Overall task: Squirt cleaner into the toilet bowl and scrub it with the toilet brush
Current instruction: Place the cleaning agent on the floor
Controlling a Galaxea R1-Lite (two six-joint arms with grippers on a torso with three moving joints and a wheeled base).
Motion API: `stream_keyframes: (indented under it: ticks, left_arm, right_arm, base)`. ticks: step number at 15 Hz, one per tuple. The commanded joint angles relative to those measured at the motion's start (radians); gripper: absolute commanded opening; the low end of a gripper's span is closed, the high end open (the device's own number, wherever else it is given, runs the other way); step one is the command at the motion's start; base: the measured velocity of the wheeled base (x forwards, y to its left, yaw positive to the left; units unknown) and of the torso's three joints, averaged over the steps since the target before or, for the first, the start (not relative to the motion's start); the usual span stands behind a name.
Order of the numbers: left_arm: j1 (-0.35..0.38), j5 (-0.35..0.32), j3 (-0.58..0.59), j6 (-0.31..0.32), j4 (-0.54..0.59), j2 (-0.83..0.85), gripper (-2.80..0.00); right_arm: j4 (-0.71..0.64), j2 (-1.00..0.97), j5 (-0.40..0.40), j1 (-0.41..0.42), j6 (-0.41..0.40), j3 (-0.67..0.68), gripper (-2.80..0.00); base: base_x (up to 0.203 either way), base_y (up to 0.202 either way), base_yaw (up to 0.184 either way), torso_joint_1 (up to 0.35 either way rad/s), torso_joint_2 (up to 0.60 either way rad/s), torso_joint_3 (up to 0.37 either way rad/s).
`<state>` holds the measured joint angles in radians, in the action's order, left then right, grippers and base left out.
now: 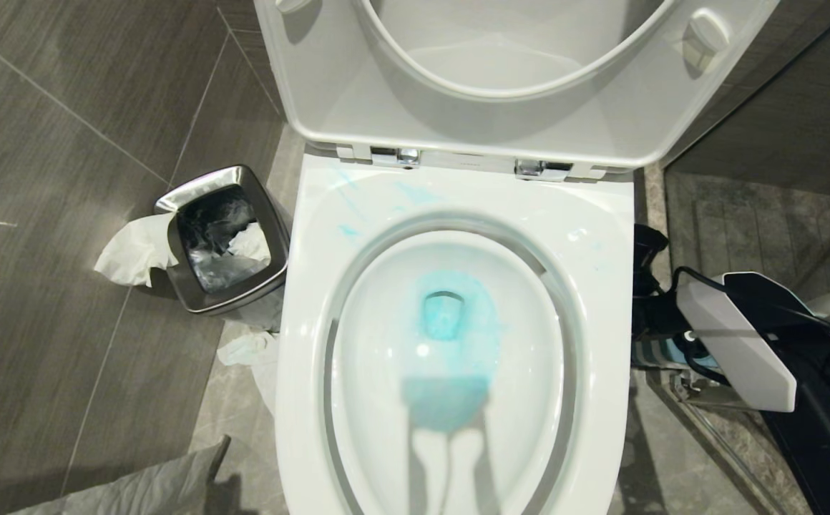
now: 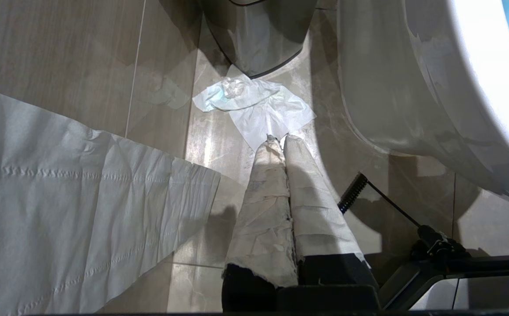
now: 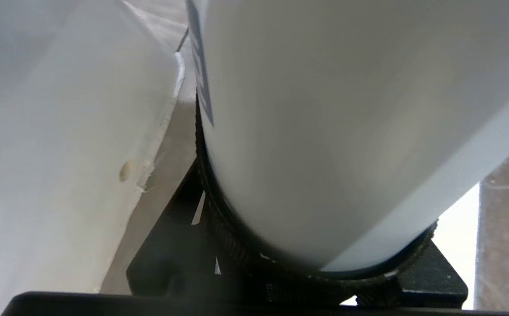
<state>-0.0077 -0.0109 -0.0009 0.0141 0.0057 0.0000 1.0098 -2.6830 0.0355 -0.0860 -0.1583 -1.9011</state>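
My right hand (image 1: 662, 336), beside the toilet bowl (image 1: 601, 236), is open at a smooth white bottle (image 3: 324, 131) (light, slippery, I judge); hold its waist; my left hand (image 2: 279, 139) is closed, empty.

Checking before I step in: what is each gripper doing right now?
Left gripper: jaws closed, holding nothing, above the floor.
Right gripper: jaws at a big white object, about half open; whether they are moving cannot be told.
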Motion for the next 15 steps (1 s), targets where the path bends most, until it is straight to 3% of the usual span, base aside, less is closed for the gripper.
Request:
stream_keyframes:
  ticks: [1,10,15]
  left_arm:
    - [0.000,0.000,0.001,0.000,0.000,0.002,-2.80]
    - [0.000,0.000,0.000,0.001,-0.001,0.002,-2.80]
    - [0.000,-0.001,0.001,0.003,-0.001,0.002,-2.80]
  right_arm:
    - [0.006,-0.008,0.001,-0.005,-0.004,0.000,0.00]
    - [0.001,0.015,0.000,-0.009,-0.007,0.005,0.00]
    - [-0.012,0.104,-0.002,-0.006,-0.006,0.132,0.00]
  base:
    - [0.000,0.000,0.000,0.000,0.00,0.000]
    - [0.000,0.000,0.000,0.000,0.00,0.000]
    - [0.000,0.000,0.000,0.000,0.00,0.000]
